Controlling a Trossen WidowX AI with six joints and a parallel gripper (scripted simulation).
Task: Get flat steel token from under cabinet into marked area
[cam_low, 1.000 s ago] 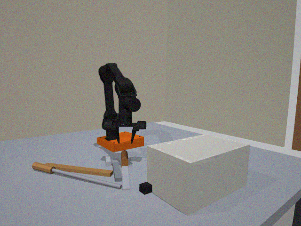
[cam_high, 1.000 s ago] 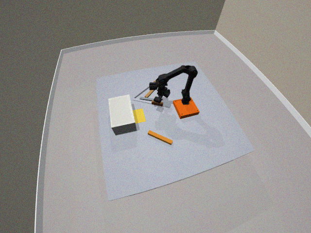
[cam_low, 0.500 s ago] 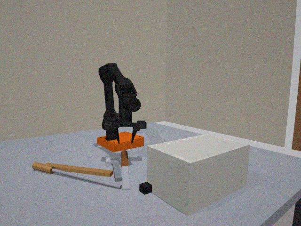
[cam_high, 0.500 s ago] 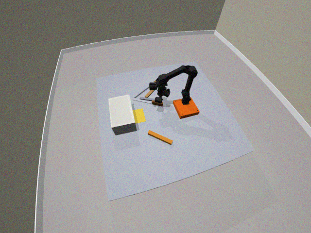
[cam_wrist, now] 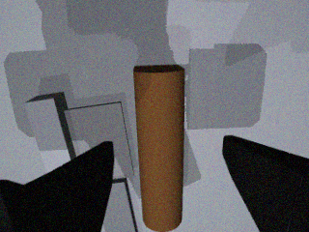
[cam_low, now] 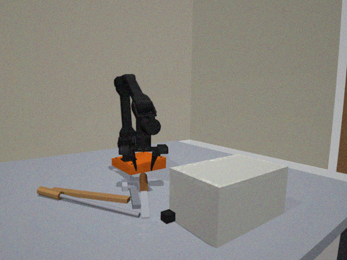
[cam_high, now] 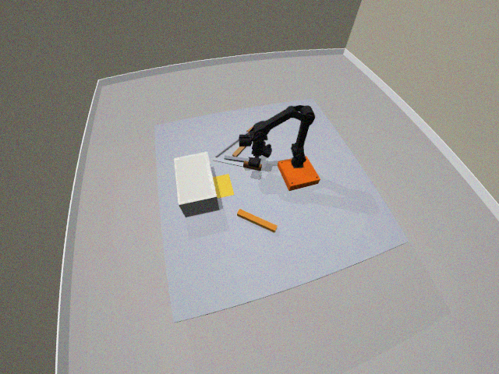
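The white cabinet [cam_high: 195, 177] [cam_low: 196, 195] stands on the table, with the yellow marked area [cam_high: 226, 185] in front of it. The steel token and the vent slots cannot be made out in any view. A tool with a round brown handle [cam_high: 250, 165] [cam_low: 143, 183] [cam_wrist: 161, 155] and a thin pale blade [cam_low: 144, 205] lies on the table, blade toward the cabinet side. My gripper [cam_high: 259, 157] [cam_low: 143, 170] [cam_wrist: 169, 147] is open and points down above the handle. In the wrist view the handle lies between the two fingers, lengthwise, touching neither.
A grey flat bar [cam_high: 236, 158] [cam_low: 135, 197] with a crosspiece lies close beside the brown-handled tool. A wooden-handled rod [cam_low: 97, 206] and a wooden stick [cam_low: 92, 195] lie farther off. A black cube [cam_low: 167, 216] is near the cabinet's corner. An orange bar [cam_high: 256, 220] lies separately.
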